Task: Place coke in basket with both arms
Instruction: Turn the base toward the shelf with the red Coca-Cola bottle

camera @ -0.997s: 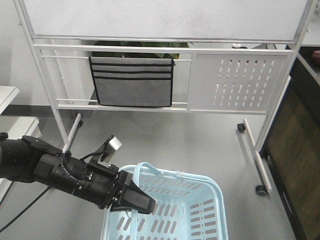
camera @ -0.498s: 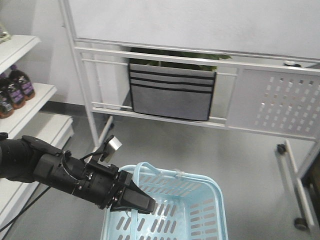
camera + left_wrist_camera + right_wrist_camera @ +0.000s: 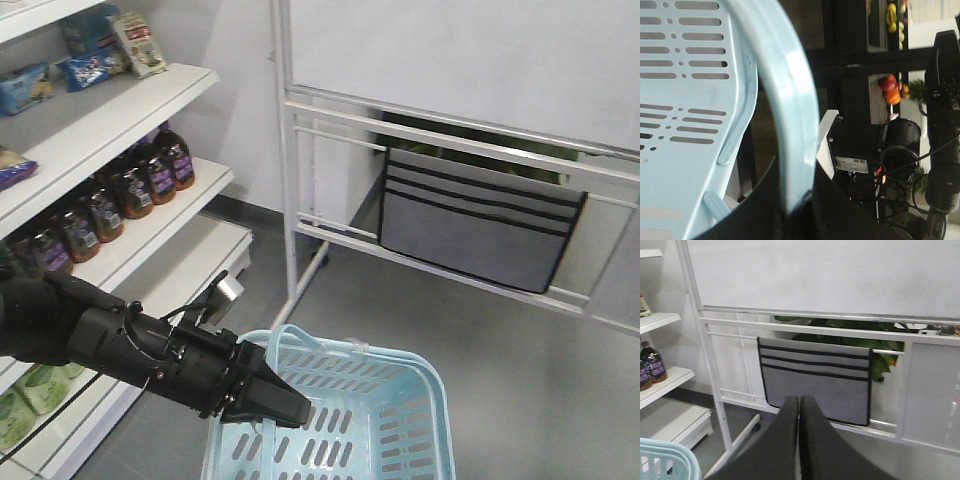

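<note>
Left of the basket (image 3: 400, 356): a white shelf unit (image 3: 110, 118).
- Top shelf: snack packets (image 3: 135, 40).
- Middle shelf: a row of dark bottles (image 3: 130, 190) with red and purple labels.
- Lowest shelf: green packs (image 3: 30, 385).
- No print on any of these is legible.
- No coke can shows in any view, on the shelves or in the visible part of the basket, so its place cannot be told.

At the basket's near left wall: the left gripper (image 3: 290, 408), jaws clamped on a light-blue band of the basket. The wrist view does not settle whether that band is rim or handle. The basket hangs from this one hold, mouth up and roughly level.

Above and to the right of the basket: a whiteboard stand (image 3: 285, 150) with a grey pocket organiser (image 3: 470, 230) slung on its rails. The right gripper (image 3: 799, 402) points that way, fingers pressed together with nothing between them.

Judgement: this is the search-and-carry stage, and the task has barely begun. To do it well:
- Hold the left clamp firm and the basket level.
- Spread the right gripper before reaching.
- Take the slim red can, not the dark bottles.
- Grip it round the body, upright, and lower it in clear of the handle.

A sticker (image 3: 850, 164) on a black box (image 3: 855, 147) beyond the basket has print too small to read.
</note>
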